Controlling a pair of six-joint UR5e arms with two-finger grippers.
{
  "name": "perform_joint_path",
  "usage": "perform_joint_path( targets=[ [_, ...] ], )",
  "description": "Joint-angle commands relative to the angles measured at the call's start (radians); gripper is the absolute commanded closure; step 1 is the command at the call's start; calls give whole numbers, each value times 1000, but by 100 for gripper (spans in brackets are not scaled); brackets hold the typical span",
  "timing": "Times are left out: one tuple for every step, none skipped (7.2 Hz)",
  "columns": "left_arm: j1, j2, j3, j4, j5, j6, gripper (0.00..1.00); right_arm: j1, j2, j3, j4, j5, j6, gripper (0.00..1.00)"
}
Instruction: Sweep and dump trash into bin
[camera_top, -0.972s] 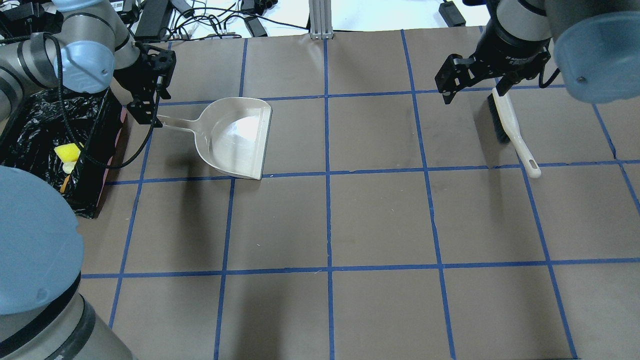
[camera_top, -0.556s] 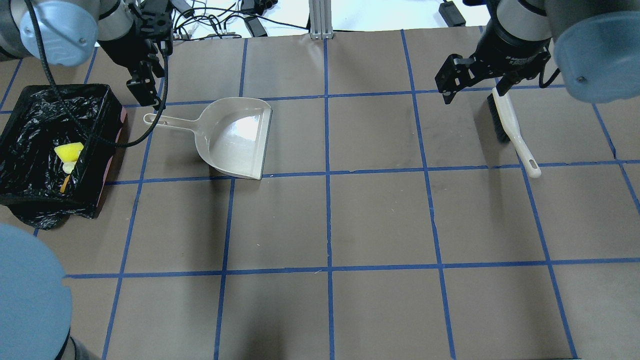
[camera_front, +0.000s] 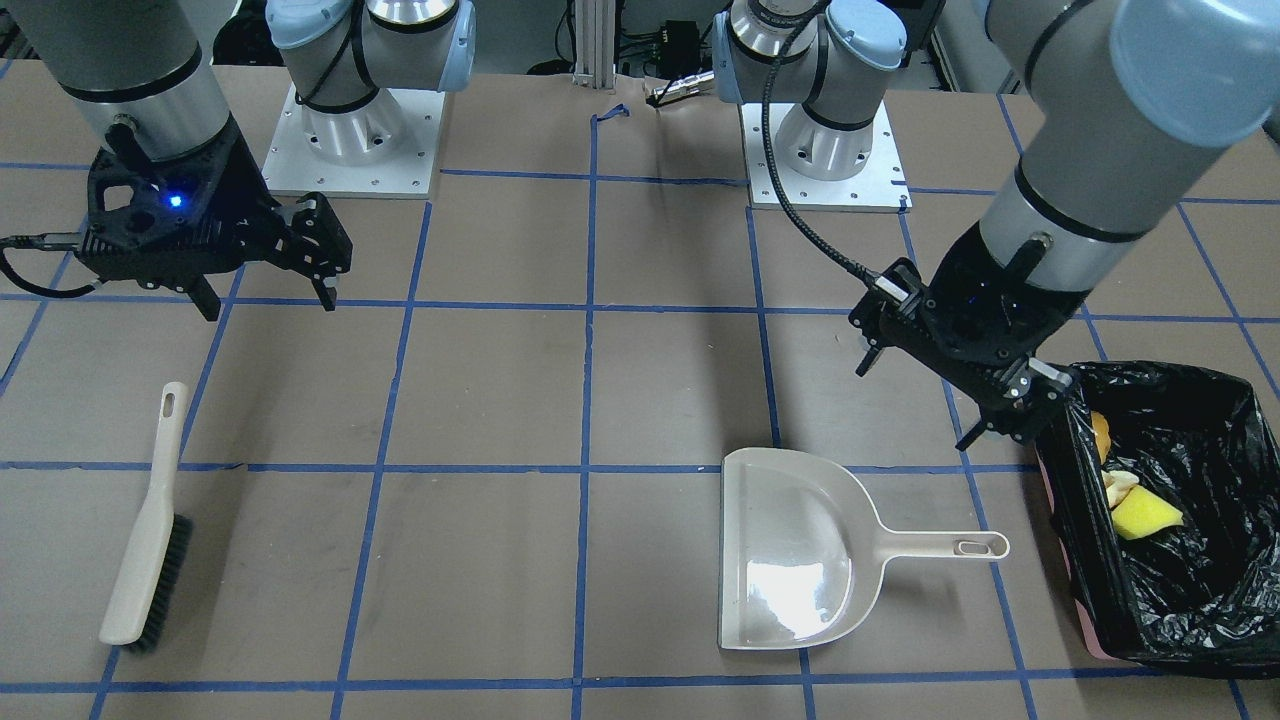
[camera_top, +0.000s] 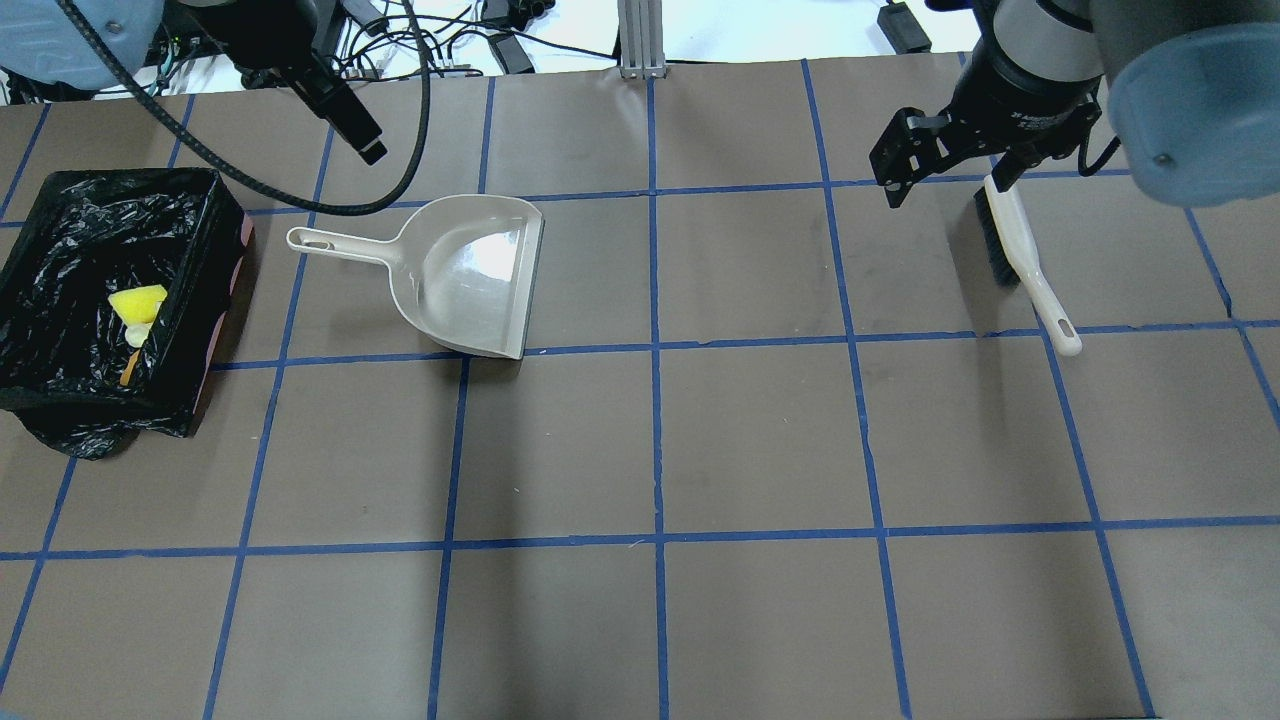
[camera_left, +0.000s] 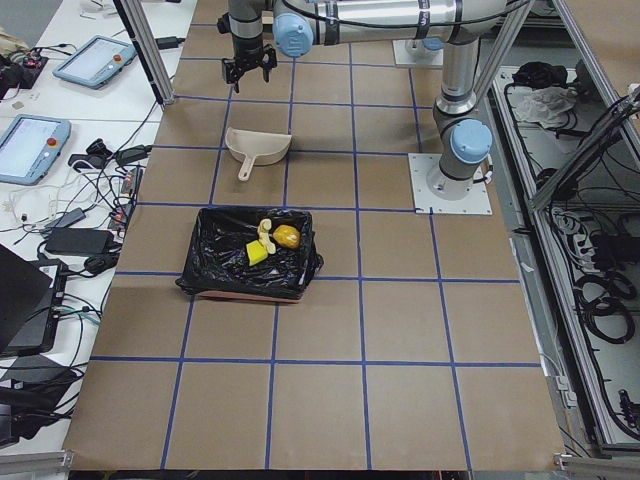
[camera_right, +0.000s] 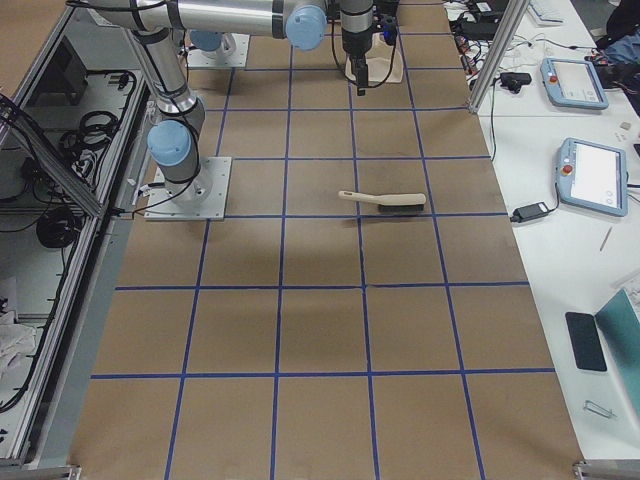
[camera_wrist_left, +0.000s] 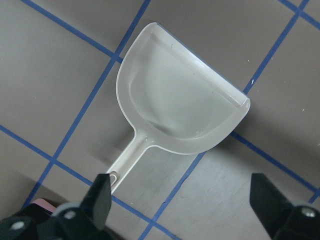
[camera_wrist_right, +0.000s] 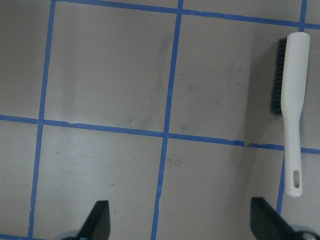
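Observation:
The bin (camera_top: 205, 250) with its black bag stands at the table's left end. In it lie the yellow sponge (camera_top: 137, 300), the pale curved piece (camera_front: 1120, 485) and the brown potato (camera_left: 287, 237). The beige dustpan (camera_top: 470, 275) lies empty on the table beside the bin, its handle pointing at the bin. My left gripper (camera_front: 915, 405) is open and empty, raised above the handle end; the left wrist view shows the dustpan (camera_wrist_left: 175, 100) below the left gripper (camera_wrist_left: 185, 200). My right gripper (camera_top: 945, 185) is open and empty, above the brush (camera_top: 1020, 250).
The white-handled brush (camera_front: 150, 540) lies flat on the table at the right end, apart from my right gripper (camera_wrist_right: 182, 220). Brown paper with blue tape lines covers the table (camera_top: 760, 440). Cables and power bricks lie past the far edge (camera_top: 420, 40).
My left gripper has left the dustpan's handle and risen up and away from it. The dustpan stays where it was. The right arm and the brush have not moved.

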Motion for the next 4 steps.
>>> perform_joint_path(
  targets=[
    [-21,69,-47,-43,35,-383,0,0,0,0,0,0,0,0],
    [-21,99,-87,-50,92,-468,0,0,0,0,0,0,0,0],
    [-21,131,-115,-50,111,-531,0,0,1,0,0,-1,0,0],
    [-9,153,-147,-57,111,-594,0,0,1,0,0,0,0,0]
  ],
)
